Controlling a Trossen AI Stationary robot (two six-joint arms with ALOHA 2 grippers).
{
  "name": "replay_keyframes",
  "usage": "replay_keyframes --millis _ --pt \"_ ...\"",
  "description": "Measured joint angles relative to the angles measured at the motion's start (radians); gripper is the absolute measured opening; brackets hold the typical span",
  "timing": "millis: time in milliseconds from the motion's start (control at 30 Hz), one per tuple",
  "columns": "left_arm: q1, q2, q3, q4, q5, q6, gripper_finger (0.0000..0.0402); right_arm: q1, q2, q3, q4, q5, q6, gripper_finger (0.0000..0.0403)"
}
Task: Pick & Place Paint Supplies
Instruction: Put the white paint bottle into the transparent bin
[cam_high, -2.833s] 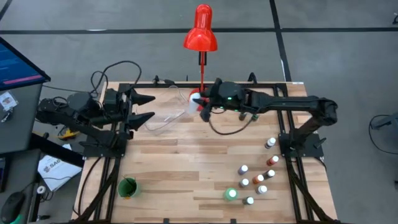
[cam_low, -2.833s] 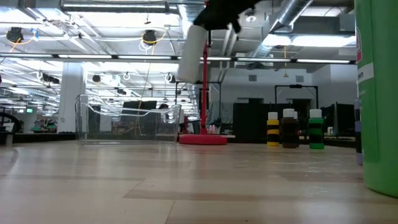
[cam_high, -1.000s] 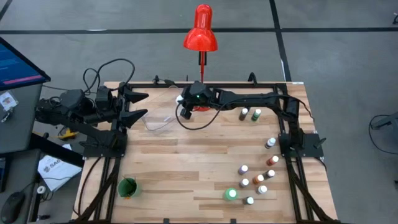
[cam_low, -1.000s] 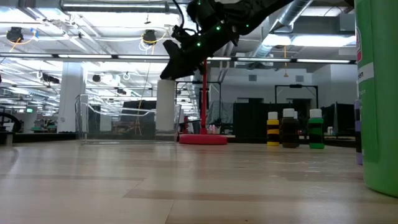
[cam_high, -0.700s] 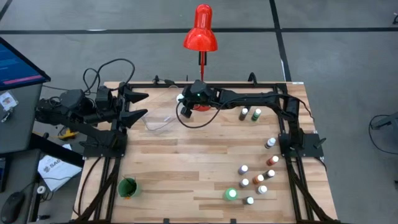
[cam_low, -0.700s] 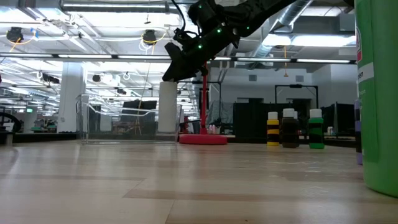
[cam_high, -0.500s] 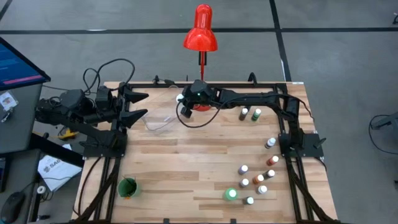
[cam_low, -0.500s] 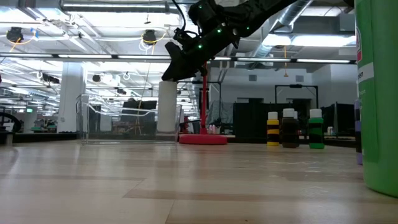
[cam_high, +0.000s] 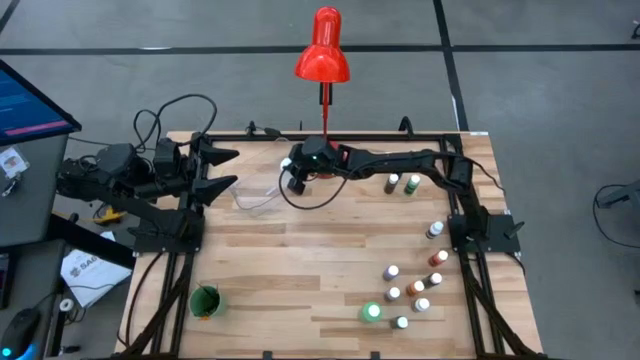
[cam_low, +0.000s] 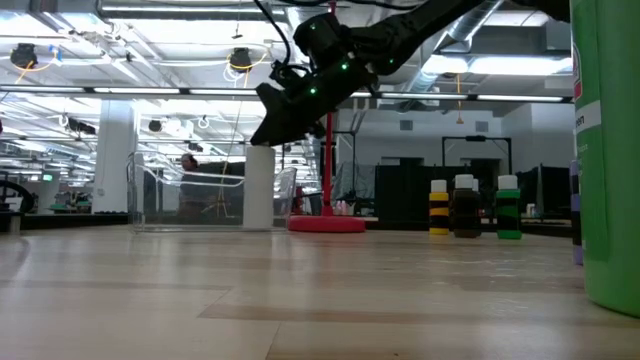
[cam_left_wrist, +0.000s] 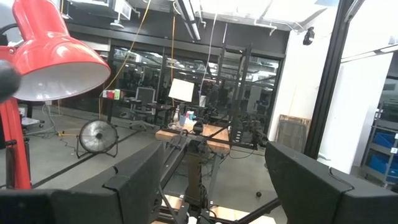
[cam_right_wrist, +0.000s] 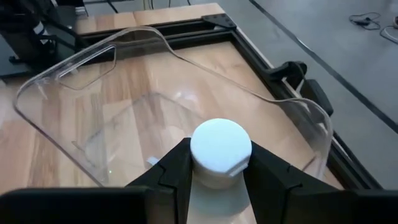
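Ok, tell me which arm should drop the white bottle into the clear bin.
Right. The right gripper already holds the white bottle at the clear bin. The left gripper waits open at the table's left edge.

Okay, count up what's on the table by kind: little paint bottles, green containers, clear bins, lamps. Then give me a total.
Small paint bottles standing loose: 11
White-capped bottle held in the right tool: 1
Green containers: 2
Clear bin: 1
Red lamp: 1
Total: 16

right arm (cam_high: 380, 160) further left, white bottle (cam_low: 259, 187) lower
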Motion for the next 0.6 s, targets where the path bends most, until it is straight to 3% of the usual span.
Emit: replay_keyframes --millis 600 --pt "0.000 0.000 0.000 0.000 0.000 0.000 0.0273 0.001 -0.013 0.002 -0.049 0.027 -0.023 0.0114"
